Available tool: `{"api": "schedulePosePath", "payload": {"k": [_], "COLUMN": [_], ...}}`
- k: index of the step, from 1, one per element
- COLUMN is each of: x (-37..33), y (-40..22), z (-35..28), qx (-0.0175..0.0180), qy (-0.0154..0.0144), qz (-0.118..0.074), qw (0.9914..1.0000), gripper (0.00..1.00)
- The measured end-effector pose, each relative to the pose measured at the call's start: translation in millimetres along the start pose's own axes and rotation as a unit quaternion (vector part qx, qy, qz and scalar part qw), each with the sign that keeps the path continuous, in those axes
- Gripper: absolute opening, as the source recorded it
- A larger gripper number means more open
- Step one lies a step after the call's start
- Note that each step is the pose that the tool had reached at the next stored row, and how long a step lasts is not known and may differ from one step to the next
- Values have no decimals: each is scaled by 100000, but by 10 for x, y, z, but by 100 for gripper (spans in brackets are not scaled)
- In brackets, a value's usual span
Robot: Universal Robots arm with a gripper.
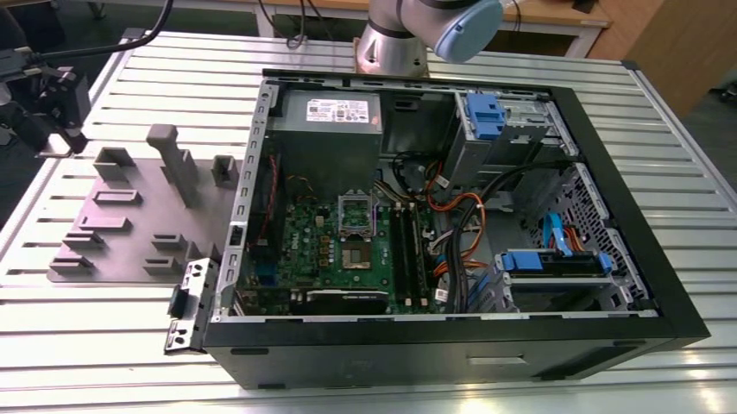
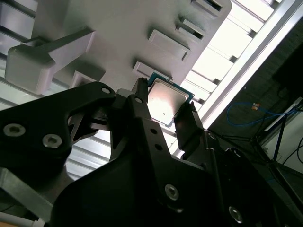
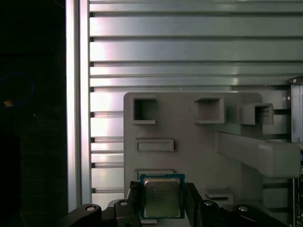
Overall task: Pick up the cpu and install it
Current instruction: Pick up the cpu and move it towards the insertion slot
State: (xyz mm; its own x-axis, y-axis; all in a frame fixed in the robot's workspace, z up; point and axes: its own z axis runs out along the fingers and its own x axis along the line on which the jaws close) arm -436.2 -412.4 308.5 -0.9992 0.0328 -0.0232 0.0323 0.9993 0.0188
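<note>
Gripping the cpu by two opposite edges, the pincer holds it between its fingers. Beyond the pincer lie a grey slotted plate and the ribbed worktop; lid markings unreadable.

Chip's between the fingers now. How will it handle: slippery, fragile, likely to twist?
The cpu looks stiff and probably light, being thin and flat. Its shiny metal top suggests slick edges, so it might slip or pivot in the gripper, which holds only two opposite sides.

We see a white label on the grey power supply box, its print too small to read, nothing legible to us on the cpu top.
</note>
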Motion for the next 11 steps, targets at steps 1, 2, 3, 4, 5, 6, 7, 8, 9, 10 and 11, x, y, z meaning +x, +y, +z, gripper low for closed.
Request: {"api": "schedulePosePath", "payload": {"k": [1,2,3,4,5,6,7,8,9,10,11], "x": [0,0,0,-1,-1,-1,-1,-1,-1,-1,-1], "y": [0,0,0,1,1,1,1,1,1,1,1], "z": [-2,-5,-8,-12,-15,-20,-23,-26,-30,-33,-35], "qx": [-7,-9,-6,-7,-6,-4,-9,-10,-6,-7,-9], "qy": [-8,-14,-11,-6,-9,-5,-11,-14,-8,-10,-12], "qz": [0,1,0,0,0,2,0,1,-1,1,2], "qw": [100000,100000,100000,100000,100000,100000,100000,100000,100000,100000,100000], "gripper": [47,47,47,47,47,47,47,47,47,47,47]}}
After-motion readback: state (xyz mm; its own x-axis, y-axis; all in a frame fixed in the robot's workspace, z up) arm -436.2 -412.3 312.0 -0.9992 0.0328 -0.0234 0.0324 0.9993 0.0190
